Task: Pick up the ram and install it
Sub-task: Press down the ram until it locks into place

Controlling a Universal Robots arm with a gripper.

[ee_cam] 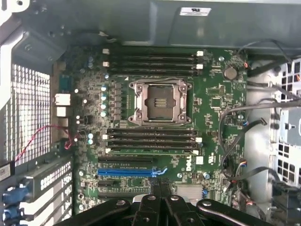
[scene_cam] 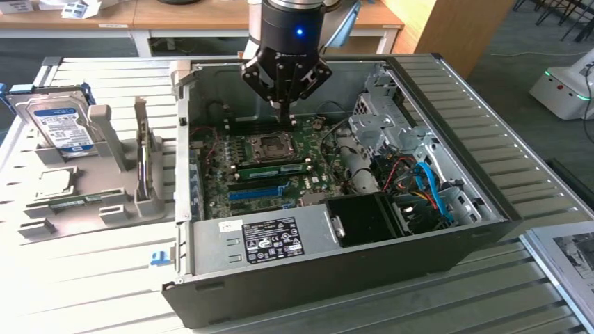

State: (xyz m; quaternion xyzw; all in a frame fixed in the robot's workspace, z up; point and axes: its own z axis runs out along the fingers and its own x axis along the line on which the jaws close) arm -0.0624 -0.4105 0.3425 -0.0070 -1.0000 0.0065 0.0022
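hovering over the open pc case [scene_cam: 446,229], the jaws [scene_cam: 281,104] are clenched tight with nothing in them. ram [scene_cam: 275,169] sits in a motherboard [ee_cam: 211,101] slot beside the cpu socket [ee_cam: 160,101].

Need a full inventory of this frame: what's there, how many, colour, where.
table: one, pale slatted, under everything
computer case: one, black and grey, open on the table
motherboard: one, green, inside the case
CPU socket: one, silver frame, mid-board
ram: two, green, one in a slot beside the socket, one on the stand
power supply: one, grey with black label, at the case's near edge
cables: several, black, red, yellow and blue, case's side on the exterior view's right
stand: one, grey, exterior view's left of the case
hard drive: one, silver with blue-white label, upright in the stand
processor chip: one, silver, on the stand
gripper: one, black, over the motherboard, jaws shut
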